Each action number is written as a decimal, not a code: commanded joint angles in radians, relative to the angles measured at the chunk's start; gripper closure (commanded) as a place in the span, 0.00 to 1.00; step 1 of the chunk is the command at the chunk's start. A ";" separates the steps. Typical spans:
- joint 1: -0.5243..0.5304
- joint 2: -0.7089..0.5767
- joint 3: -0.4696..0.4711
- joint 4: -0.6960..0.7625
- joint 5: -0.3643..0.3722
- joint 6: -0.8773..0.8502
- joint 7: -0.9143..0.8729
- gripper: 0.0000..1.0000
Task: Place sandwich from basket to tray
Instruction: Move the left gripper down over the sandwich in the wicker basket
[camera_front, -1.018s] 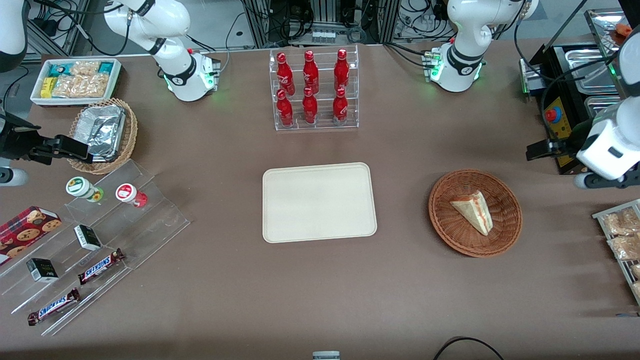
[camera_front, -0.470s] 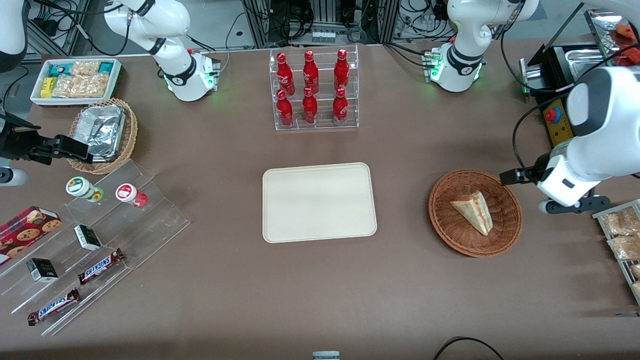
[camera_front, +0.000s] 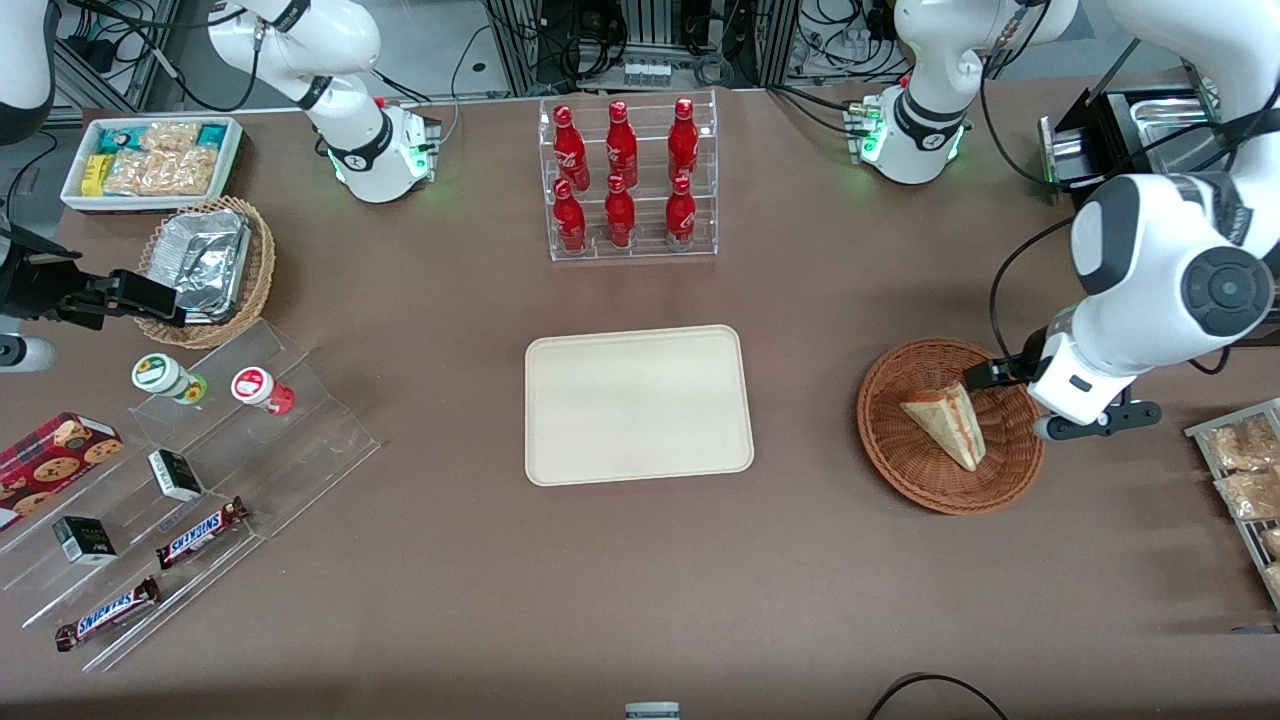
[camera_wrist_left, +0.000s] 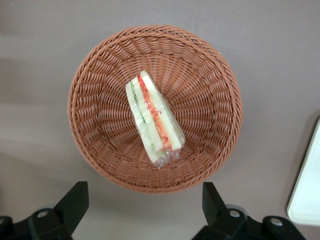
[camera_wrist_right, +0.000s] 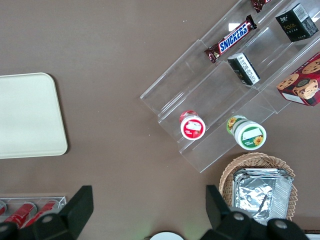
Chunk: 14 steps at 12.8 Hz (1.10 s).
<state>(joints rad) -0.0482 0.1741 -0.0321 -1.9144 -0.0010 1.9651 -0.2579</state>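
Gripper (camera_wrist_left: 142, 210) spread wide, empty, above the basket (camera_wrist_left: 90, 75) edge. Sandwich (camera_wrist_left: 153, 117) lies in the basket, just ahead of the fingers (camera_wrist_left: 72, 202). Centre over the wedge, straddle the bread faces, then descend. Tray (camera_wrist_left: 307, 195) well off.

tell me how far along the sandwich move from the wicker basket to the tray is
Nothing is delivered yet: the triangular white-bread sandwich lies in the round reddish-brown wicker basket, and the flat beige rectangular tray holds nothing. In hand is the approach: the left gripper hangs open above the basket's edge, fingers apart and not touching the sandwich. Left to do: descend, grasp the sandwich, carry it to the tray and release.
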 joint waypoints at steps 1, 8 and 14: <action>-0.005 -0.031 0.001 -0.106 -0.010 0.116 -0.061 0.00; -0.008 -0.009 0.001 -0.230 -0.013 0.351 -0.384 0.00; -0.024 0.019 -0.002 -0.232 -0.082 0.376 -0.498 0.00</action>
<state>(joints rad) -0.0639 0.1826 -0.0355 -2.1374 -0.0670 2.3067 -0.7354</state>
